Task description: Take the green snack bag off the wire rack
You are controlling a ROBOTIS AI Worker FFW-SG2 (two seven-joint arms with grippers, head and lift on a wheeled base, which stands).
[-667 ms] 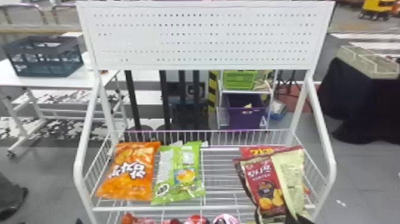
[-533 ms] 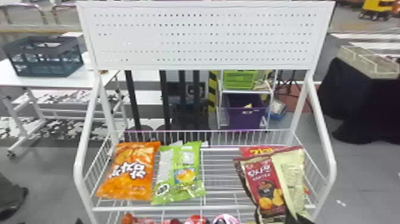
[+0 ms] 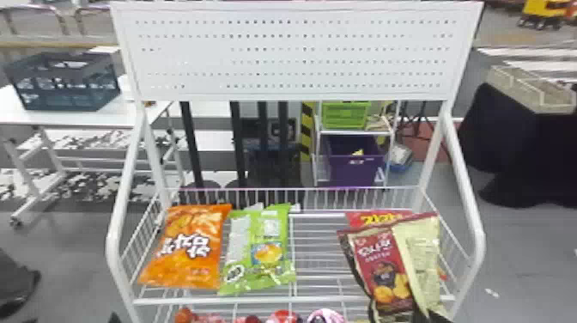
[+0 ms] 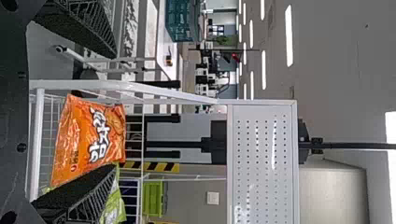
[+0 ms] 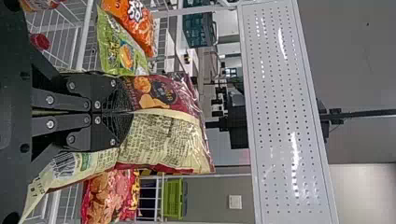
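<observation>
Looks to be at the lining-up step, before any grasp of the green snack bag [image 3: 262, 253]. Find it lying on the wire rack [image 3: 113, 245], left of the middle, just right of the orange bag [image 3: 193, 253] and well apart from the maroon and cream bag [image 3: 382, 266] at right. See the left gripper [image 4: 114, 111] spread wide, facing the orange bag; see the right gripper [image 5: 128, 112] pinched tight on the maroon and cream bag, just beside the red bag [image 5: 109, 193]. Probably calls for moving the left gripper rightward past the orange bag, straddling the green snack bag, squeezing, then lifting clear of the front rail [image 3: 257, 300]. Mind the orange bag, easily nudged at such close quarters. In looks, bright green and glossy, with pale printed panels and a yellow-orange food picture; plump in the middle, creased toward the near end, likely to crumple under the squeeze.
</observation>
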